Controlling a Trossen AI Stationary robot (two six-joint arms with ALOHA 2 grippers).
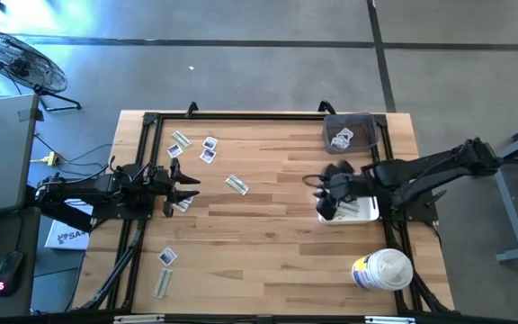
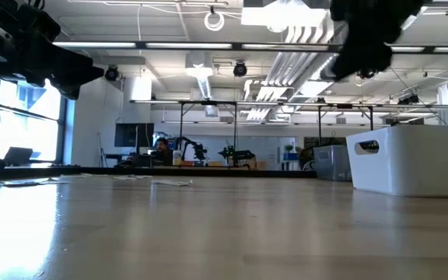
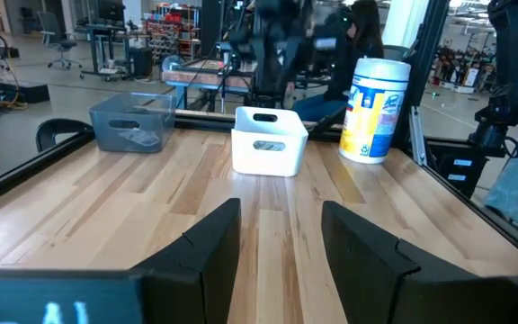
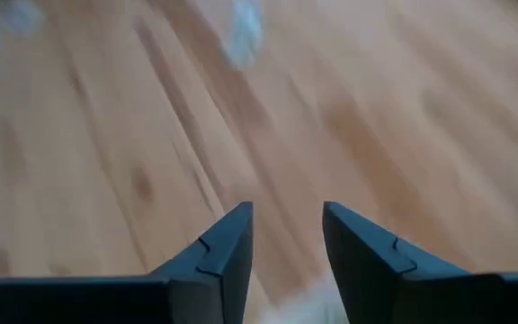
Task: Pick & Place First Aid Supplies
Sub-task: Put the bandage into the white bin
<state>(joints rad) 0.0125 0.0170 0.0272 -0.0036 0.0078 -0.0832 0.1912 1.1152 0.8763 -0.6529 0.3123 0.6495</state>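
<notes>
Wooden tabletop [image 1: 268,243], bright workshop beyond

Packets [image 1: 207,149] are lying flat, scattered over the bench's [image 1: 268,243] left half: sachets and a strip [image 1: 181,141] near the far edge, one strip [image 1: 236,184] toward mid-bench, two more [image 1: 165,270] near the front. More are sitting in the grey bin [image 1: 348,131].

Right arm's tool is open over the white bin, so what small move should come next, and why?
Probably swing the right tool away from the white bin toward the nearest strip packet mid-table. Its fingers stand apart with nothing between them, and packets are scattered across the table's left half.
</notes>
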